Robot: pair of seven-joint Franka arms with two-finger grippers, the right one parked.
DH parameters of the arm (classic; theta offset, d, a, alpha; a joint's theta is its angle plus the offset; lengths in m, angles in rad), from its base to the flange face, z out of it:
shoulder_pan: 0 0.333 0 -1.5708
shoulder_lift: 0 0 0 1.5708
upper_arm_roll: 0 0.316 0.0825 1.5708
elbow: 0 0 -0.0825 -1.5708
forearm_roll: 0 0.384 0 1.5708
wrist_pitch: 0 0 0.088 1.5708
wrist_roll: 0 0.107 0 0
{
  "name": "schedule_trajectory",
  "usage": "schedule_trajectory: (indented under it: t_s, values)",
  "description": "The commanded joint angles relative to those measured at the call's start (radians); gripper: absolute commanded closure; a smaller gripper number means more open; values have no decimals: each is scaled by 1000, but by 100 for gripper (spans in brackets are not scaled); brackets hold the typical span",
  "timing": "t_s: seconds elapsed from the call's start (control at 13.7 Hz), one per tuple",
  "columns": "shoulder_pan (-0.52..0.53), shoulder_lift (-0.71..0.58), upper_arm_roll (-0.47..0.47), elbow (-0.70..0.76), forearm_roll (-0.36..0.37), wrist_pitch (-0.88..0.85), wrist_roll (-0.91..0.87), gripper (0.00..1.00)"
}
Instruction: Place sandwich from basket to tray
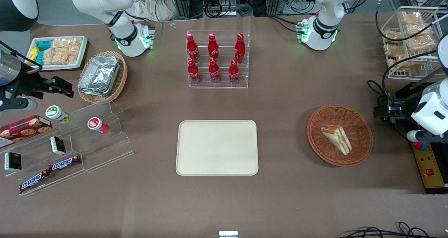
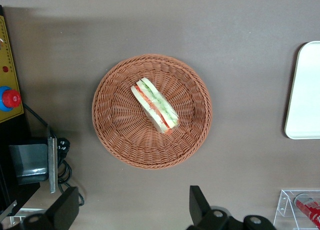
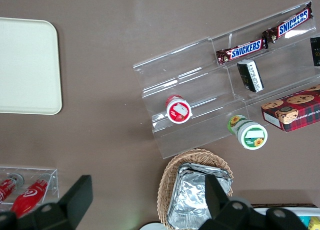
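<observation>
Sandwich [image 1: 336, 139] in the front view lies inside the round reddish-brown basket [image 1: 360, 126], toward the working arm's end of the table. It is a triangular wedge resting on its side, pale bread with orange-red and green filling stripes showing along the cut face. The cream-beige tray [image 1: 217, 147] sits flat on the brown table [image 1: 280, 196], well apart from the basket, near the middle, with nothing on it. The left arm's gripper [image 1: 385, 111] shows as a dark block at the working arm's end, raised beside the basket and touching nothing; from here its finger spacing is hard to read.

From the left wrist camera, the gripper [image 2: 132, 210] hangs above the table just outside the basket [image 2: 115, 135] rim, its two black fingers [image 2: 200, 207] spread wide with nothing between them. The sandwich [image 2: 155, 105] lies near the basket's middle, its layered edge facing up: green, red and white bands between pale bread. A corner of the tray [image 2: 305, 90] shows off to one side.

From the right wrist camera, only a tray [image 3: 27, 65] corner is visible among the task's things.
</observation>
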State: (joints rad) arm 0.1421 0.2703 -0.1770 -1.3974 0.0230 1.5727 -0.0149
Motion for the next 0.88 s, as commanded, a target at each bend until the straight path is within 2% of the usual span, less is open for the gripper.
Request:
schedule_trajectory:
  t_s: [0.0,0.51,0.66,0.8]
  values:
    - [5,7,-6,23,14,-5,9,1]
    - [2,9,-6,-20,2,-7,-14,1]
    - [2,-2,-7,-111,-17,38,-66,1]
    - [1,-32,-7,-248,-18,175,-170,1]
